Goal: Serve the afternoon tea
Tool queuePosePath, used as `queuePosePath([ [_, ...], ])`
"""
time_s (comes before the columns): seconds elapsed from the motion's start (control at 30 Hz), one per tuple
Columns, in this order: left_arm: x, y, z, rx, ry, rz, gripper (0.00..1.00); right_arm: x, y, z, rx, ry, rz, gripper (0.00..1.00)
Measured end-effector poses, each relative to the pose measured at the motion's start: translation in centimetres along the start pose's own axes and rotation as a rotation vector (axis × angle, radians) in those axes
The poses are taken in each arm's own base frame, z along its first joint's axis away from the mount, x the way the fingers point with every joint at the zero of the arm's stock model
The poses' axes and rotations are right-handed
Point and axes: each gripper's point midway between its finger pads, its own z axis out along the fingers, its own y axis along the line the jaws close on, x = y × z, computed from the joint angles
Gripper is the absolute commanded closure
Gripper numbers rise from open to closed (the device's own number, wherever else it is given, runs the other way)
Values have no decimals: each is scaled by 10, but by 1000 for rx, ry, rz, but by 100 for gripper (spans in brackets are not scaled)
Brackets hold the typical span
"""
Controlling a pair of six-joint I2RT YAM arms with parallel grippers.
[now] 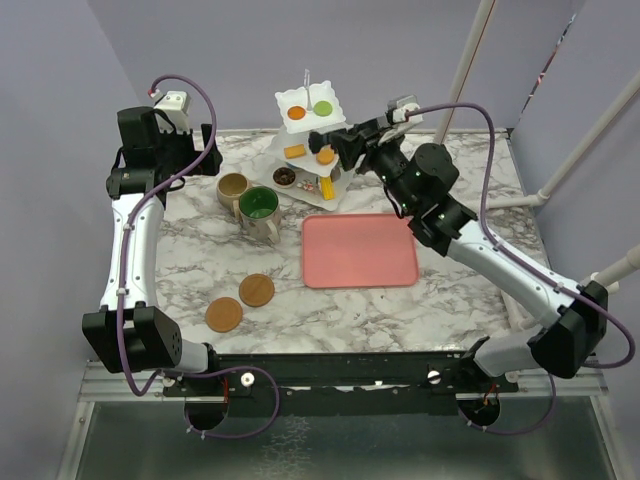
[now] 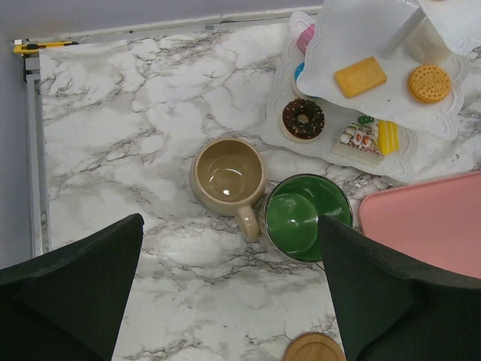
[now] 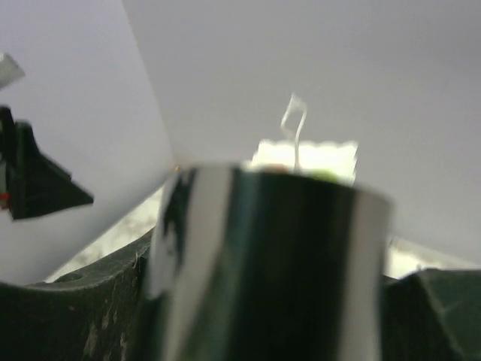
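Note:
The white three-tier stand point(image 1: 312, 100) stands at the back with toy pastries on every tier. A chocolate donut point(image 2: 304, 118) lies on the bottom tier. A yellow biscuit point(image 2: 360, 77) and a round cookie point(image 2: 429, 83) lie on the middle one. The beige mug point(image 1: 232, 187) and the green-inside mug point(image 1: 259, 206) stand touching, left of the stand. Two wooden coasters point(image 1: 257, 290) point(image 1: 224, 314) lie nearer the front. My right gripper point(image 1: 345, 148) holds black tongs point(image 3: 270, 248), whose tips reach the middle tier. My left gripper point(image 1: 205, 150) hangs open above the mugs, holding nothing.
A pink tray point(image 1: 358, 250) lies right of the mugs, in front of the stand. The marble table's left edge point(image 2: 34, 150) meets a purple wall. A white frame pole point(image 1: 470, 60) rises behind the right arm.

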Motion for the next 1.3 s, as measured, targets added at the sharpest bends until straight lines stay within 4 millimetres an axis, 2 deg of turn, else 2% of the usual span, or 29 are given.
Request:
queuePosePath([
  [0.1,-2,0,-2,-1,-7,7,1,35,1,-29,11,143,119,47],
  [0.33,-6,-2,-8,-2,-23,17,1,167,1,-107,149,598,350,46],
  [0.43,-8,-2,-11,-2,-30,20,1,203,-1,-134,228,743,416,46],
  [0.53,-10,-3,-13,-3,-37,23,1,232,-2,-144,307,855,469,47],
  [0.73,-14,-5,-20,-4,-53,32,1,292,-9,-146,444,1062,497,47],
  [0.87,-15,-5,-22,-4,-59,43,1,316,-14,-161,504,1145,508,45],
  [1.1,-15,-5,-22,-5,-59,52,1,321,-17,-158,540,1149,540,43],
  [1.3,-15,-5,-22,-5,-59,53,1,341,-19,-162,593,1182,565,40],
])
